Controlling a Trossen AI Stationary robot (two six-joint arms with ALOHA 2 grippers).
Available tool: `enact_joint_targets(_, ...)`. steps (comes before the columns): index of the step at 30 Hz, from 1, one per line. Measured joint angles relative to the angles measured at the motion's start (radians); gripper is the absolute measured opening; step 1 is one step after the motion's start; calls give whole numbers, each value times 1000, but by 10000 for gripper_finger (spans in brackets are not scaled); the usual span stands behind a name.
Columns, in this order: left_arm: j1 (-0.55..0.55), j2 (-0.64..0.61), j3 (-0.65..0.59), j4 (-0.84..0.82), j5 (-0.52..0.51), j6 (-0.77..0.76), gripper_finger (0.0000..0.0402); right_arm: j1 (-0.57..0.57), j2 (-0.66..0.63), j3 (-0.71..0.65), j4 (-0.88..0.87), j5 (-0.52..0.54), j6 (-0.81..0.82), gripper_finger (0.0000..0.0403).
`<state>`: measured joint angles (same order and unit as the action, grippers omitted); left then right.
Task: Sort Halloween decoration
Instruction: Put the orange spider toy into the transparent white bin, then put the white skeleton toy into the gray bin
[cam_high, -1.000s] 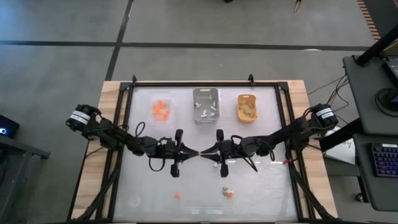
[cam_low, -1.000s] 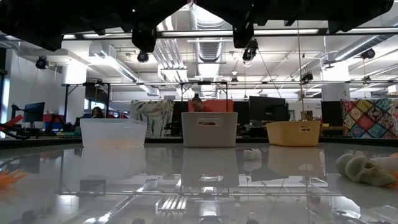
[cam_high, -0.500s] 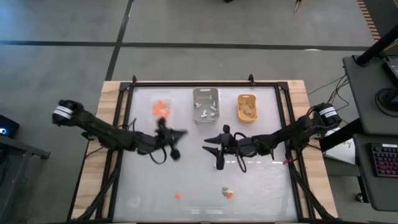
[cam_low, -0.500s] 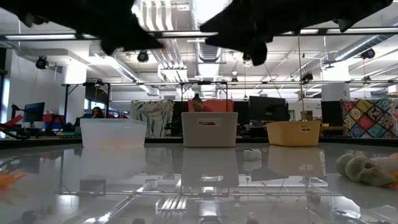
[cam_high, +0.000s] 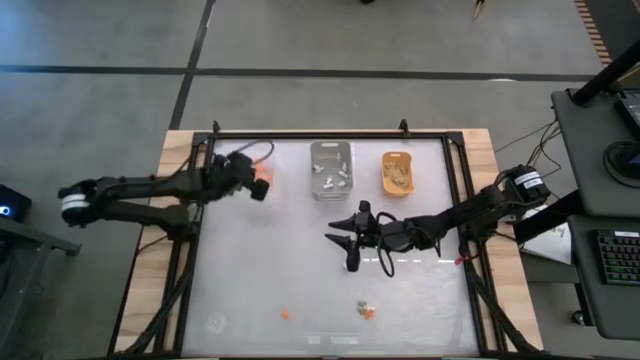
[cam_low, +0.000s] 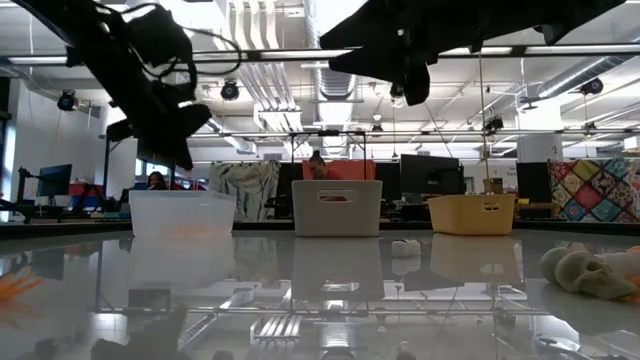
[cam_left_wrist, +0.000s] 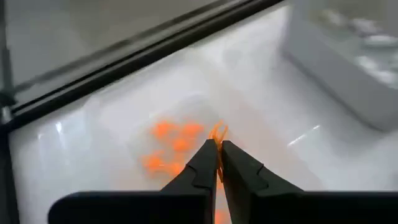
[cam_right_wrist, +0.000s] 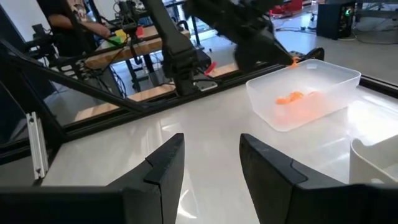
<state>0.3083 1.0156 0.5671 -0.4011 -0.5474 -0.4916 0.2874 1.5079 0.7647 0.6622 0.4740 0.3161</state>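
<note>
My left gripper (cam_high: 260, 184) hangs over the clear tray (cam_high: 250, 170) at the far left, shut on a small orange trinket (cam_left_wrist: 217, 132). Several orange trinkets (cam_left_wrist: 169, 148) lie in that tray. My right gripper (cam_high: 336, 240) hovers open above the table's middle, with nothing between its fingers (cam_right_wrist: 165, 169). The grey tray (cam_high: 331, 170) and the orange-yellow tray (cam_high: 397, 173) each hold a few pale trinkets. Loose on the table near the front edge lie an orange trinket (cam_high: 285, 315) and a grey-and-orange one (cam_high: 366, 310). My left gripper pinches the orange trinket between the free ends of its two fingers (cam_left_wrist: 205, 163). A bit of it (cam_left_wrist: 219, 129) sticks out past the tips. The fingers slant down from the table's left side. The trinket is lifted clear, above the clear tray.
In the low view a pale skull (cam_low: 585, 272) lies at the right, a small white piece (cam_low: 405, 248) sits nearer the trays, and an orange piece (cam_low: 15, 288) lies at the left. A black frame (cam_high: 330, 133) runs round the table. Open surface lies between the trays and the loose pieces.
The two grippers met tip to tip above the table's middle. My right gripper opened and stayed about there. My left gripper, still shut on the orange trinket, swung toward the far left to above the clear tray.
</note>
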Motion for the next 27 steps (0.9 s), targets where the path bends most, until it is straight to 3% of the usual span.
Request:
enact_joint_targets(4,110,29,2,-5,12,42,19,1,0,16,-22,-10,28,148)
enact_joint_targets(8,126,41,8,-1,10,75,51,1,0,48,-114,-37,73,148)
enact_joint_targets(16,98,33,8,-3,25,51,119,1,0,226,-532,-38,146,148)
enact_joint_targets(20,-7,20,8,24,39,12,132,3,0,314,-708,-99,149,148)
enact_joint_targets(24,-190,10,7,154,7,16,131,6,0,373,-789,-238,195,147)
enact_joint_targets(27,-348,10,7,282,-60,59,128,16,0,405,-874,-268,279,143)
